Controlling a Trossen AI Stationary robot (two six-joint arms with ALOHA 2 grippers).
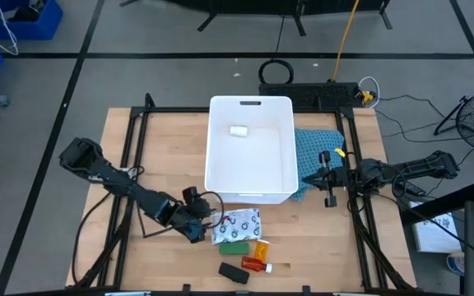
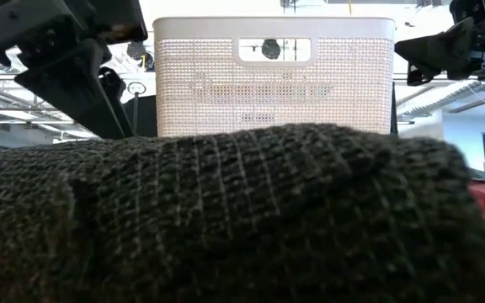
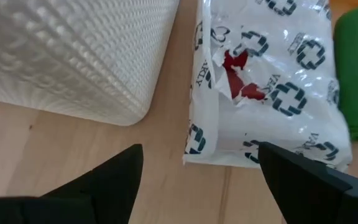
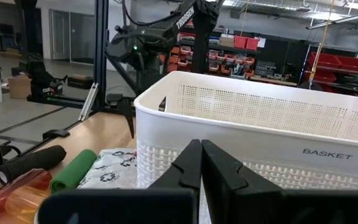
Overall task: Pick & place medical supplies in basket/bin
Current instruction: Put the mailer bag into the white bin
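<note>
My left gripper point(image 3: 197, 180) is spread wide over the packet point(image 1: 238, 224), holding nothing. Risk: thin, flat, torn packet slips; green block point(image 1: 234, 246) touching. Right gripper point(image 4: 201, 163) closed, idle.

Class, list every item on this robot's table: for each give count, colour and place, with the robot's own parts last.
basket: one, white, table centre.
small bottle: one, white, inside the basket near its far end.
cloth: one, blue, against the basket's right side.
patterned packet: one, white with dark crosses, in front of the basket.
green block: one, in front of the packet.
pill bottle: one, orange, right of the green block.
tube: one, red with white cap, near the front edge.
black block: one, front edge.
left gripper: jaws open, beside the packet.
right gripper: jaws shut, over the cloth.
</note>
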